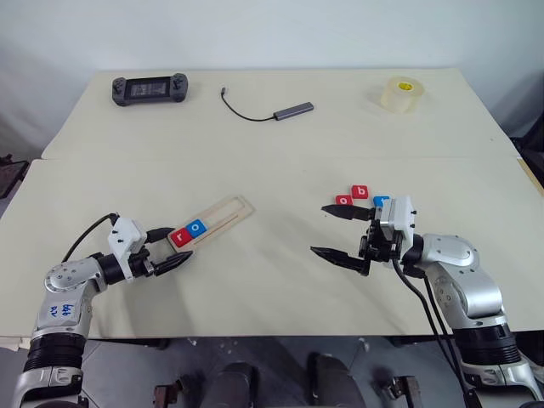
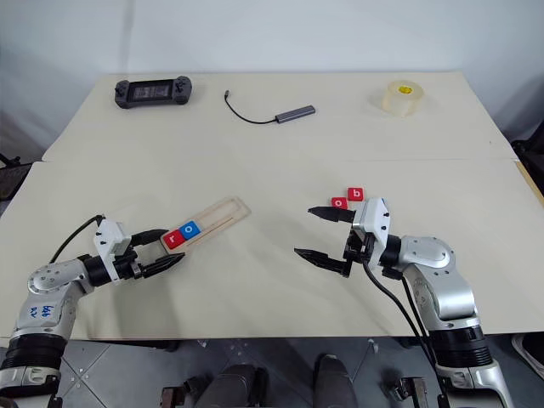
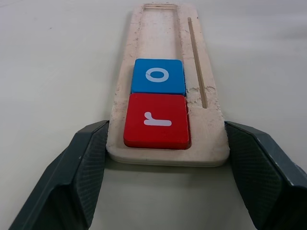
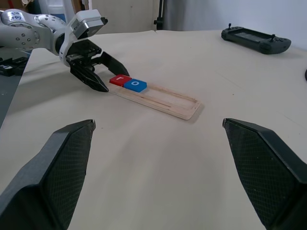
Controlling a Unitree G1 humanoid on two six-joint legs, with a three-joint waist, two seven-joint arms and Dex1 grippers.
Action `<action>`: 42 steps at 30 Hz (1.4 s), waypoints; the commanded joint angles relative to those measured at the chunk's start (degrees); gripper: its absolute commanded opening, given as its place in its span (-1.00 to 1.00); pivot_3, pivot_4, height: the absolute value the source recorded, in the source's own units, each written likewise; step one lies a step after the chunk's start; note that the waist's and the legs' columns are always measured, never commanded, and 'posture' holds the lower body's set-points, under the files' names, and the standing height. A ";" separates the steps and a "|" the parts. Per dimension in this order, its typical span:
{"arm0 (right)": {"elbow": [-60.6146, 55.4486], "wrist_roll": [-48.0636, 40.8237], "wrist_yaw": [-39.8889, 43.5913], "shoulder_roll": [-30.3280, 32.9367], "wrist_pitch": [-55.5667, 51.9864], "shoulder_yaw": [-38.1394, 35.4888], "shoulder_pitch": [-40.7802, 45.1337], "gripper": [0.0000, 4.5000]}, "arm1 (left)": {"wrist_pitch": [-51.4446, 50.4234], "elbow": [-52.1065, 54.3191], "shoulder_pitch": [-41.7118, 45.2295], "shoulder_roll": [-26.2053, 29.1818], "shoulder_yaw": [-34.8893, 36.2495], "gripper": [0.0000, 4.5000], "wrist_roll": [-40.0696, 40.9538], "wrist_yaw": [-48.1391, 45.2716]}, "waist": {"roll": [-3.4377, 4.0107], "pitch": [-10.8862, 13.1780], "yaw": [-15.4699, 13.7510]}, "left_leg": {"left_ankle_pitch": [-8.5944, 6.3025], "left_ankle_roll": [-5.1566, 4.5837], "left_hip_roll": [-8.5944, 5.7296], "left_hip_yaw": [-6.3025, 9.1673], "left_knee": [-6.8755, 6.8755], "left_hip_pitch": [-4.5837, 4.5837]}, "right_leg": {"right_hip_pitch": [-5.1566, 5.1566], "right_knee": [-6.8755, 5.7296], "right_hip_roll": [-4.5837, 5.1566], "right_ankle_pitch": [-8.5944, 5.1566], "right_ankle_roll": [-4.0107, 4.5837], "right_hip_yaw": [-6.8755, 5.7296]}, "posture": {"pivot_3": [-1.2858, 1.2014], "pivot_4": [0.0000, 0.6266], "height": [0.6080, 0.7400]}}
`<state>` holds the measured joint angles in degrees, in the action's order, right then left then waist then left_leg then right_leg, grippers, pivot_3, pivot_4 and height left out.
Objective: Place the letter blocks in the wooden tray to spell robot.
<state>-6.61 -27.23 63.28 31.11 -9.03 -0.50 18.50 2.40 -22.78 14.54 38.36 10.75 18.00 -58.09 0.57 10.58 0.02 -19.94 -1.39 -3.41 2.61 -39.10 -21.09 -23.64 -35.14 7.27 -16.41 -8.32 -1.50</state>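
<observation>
Tray point(image 1: 212, 223) lying diagonal on bench point(image 1: 272, 153), landmark for everything below. Red r point(image 3: 156, 120) seated at tray's near end, blue o point(image 3: 159, 75) butted right after it; remaining slot bare, so two of five placed.

Left hand point(image 1: 170, 250) at tray's near end, fingers point(image 3: 86, 163) spread wide and straddling that end. Touching or just beside the wood: can't tell. Nothing gripped. Likely closing on tray to move it.

Right hand point(image 1: 338, 231) well off tray's far side, jaws wide, empty, pointed back toward tray. Loose red o point(image 2: 340, 202), red b point(image 2: 356, 194) and a blue tile point(image 1: 382, 201) (letter hidden) clustered just behind that hand, farther from tray.

Next up, by judgement: b, third slot. Risk: tiles packed close, easy to nudge neighbours on the pick.

Beyond tray's far end: controller point(image 1: 150, 88), cable with adapter point(image 1: 293, 110), tape roll point(image 1: 401, 93). Irrelevant.
</observation>
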 commanded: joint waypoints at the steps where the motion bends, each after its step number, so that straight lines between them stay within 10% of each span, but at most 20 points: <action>1: -2.24 -1.19 0.29 1.50 0.26 -2.00 -0.65 1.00 | 1.23 -0.11 -0.75 -1.53 -1.56 0.51 0.32 -2.48 | 0.00 0.00 -0.05 | 0.00 0.00 0.00 0.00 0.00 0.00 | 0.00 0.00 0.00 0.00 0.00 0.00 | 0.03 -0.52 1.00; 10: -5.90 -2.06 0.98 9.41 -0.40 -9.05 -9.95 1.00 | 1.07 11.03 4.42 -4.21 -12.19 0.51 -1.78 -9.24 | -0.03 0.02 -1.50 | 0.01 -0.09 -0.13 0.03 -0.01 -0.14 | -0.01 0.11 0.12 0.02 -0.04 -0.07 | 0.03 -0.52 1.00; 21: -12.72 -3.51 -3.40 10.84 -0.88 -22.06 -28.35 1.00 | 7.52 -2.90 17.08 -12.84 -23.74 0.51 -11.01 -10.48 | -0.05 0.02 -1.47 | 0.03 -0.12 -0.11 -0.12 -0.01 -0.06 | 0.06 0.10 0.01 0.04 -0.09 -0.02 | 0.03 -0.52 1.00; 27: -13.90 -3.91 -5.20 9.45 0.00 -23.91 -32.69 1.00 | 7.33 -5.73 19.21 -13.43 -22.75 0.99 -10.20 -10.85 | -0.06 0.02 -1.52 | 0.11 -0.21 -0.17 -0.10 -0.07 -0.05 | 0.14 0.13 0.04 0.11 -0.22 0.06 | 0.03 -0.52 1.00; 42: -11.36 -4.07 -13.93 0.95 4.01 -32.68 -40.48 1.00 | 1.14 13.00 0.56 -2.27 -5.00 0.99 6.04 -11.45 | -0.04 0.02 -1.38 | 0.10 -0.16 -0.12 -0.08 0.00 -0.03 | 0.07 0.33 0.16 0.10 -0.19 0.17 | 0.03 -0.52 1.00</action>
<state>-17.60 -30.62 49.74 32.16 -6.27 -31.87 -22.34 6.16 -14.75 16.52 35.16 3.64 20.80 -70.33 0.53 10.59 -1.37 -19.84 -1.56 -3.54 2.55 -39.10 -21.10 -23.52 -34.79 7.45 -16.31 -8.50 -1.32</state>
